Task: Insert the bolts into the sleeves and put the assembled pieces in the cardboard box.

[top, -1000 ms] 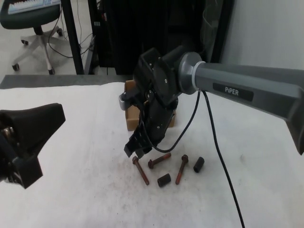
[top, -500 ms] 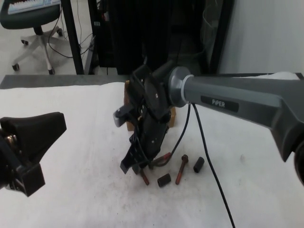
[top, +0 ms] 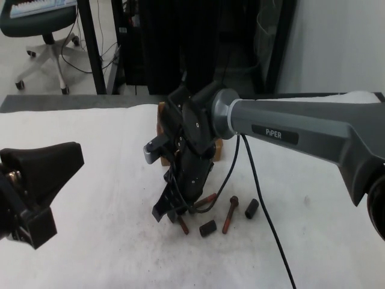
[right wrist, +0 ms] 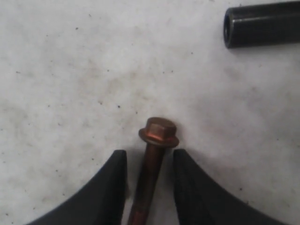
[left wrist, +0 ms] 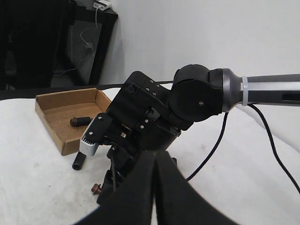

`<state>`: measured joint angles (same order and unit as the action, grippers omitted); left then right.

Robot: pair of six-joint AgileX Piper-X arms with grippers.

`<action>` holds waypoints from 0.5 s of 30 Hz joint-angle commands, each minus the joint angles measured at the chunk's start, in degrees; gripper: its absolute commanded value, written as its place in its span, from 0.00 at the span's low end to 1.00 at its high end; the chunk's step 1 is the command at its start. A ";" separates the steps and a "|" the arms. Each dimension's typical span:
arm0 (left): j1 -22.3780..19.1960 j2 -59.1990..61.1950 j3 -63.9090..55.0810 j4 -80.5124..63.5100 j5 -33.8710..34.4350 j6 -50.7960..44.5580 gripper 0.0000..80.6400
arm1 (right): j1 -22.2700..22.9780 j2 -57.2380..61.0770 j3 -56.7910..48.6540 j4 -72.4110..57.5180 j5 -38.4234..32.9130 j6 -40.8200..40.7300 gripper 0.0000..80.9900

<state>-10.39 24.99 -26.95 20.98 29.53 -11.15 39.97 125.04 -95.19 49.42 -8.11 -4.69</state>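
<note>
Left gripper (left wrist: pixel 155 157): is hanging over the white cloth (top: pixel 90 253) at the lower left of the high view, its 2 fingers pressing together with nothing between them.
Loose parts: 1 sleeve (top: pixel 208 228) is lying at lower centre of the high view, with 1 bolt (top: pixel 230 214) and a second sleeve (top: pixel 251 208) just to its right.
Right gripper (right wrist: pixel 149 153): is sitting low on the cloth at centre frame of the high view, its fingers standing narrowly apart on either side of a bolt's shank.
Straddled bolt (right wrist: pixel 159 132): is lying flat, its head poking out beyond the fingertips, well apart from a black sleeve (right wrist: pixel 262 23).
Cardboard box (left wrist: pixel 50 96): is resting behind the right arm, holding 1 assembled piece (left wrist: pixel 80 121).
</note>
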 commanded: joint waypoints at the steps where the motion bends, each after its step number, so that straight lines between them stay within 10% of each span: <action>1: 0.20 -0.52 -0.54 -0.18 -0.33 0.52 0.00 | 0.16 -0.01 -0.43 -1.65 -0.41 -0.36 0.39; 9: 0.20 -0.52 -0.54 -0.18 -0.33 0.52 0.00 | 0.04 -0.01 -0.43 -1.57 -0.41 -0.36 0.37; 15: 0.20 -0.52 -0.54 -0.18 -0.33 0.52 0.00 | 0.04 0.18 -0.43 -0.06 -0.41 -1.92 0.01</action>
<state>-10.39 24.99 -26.95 20.98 29.53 -11.15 39.97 125.13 -95.19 48.39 -8.11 -4.90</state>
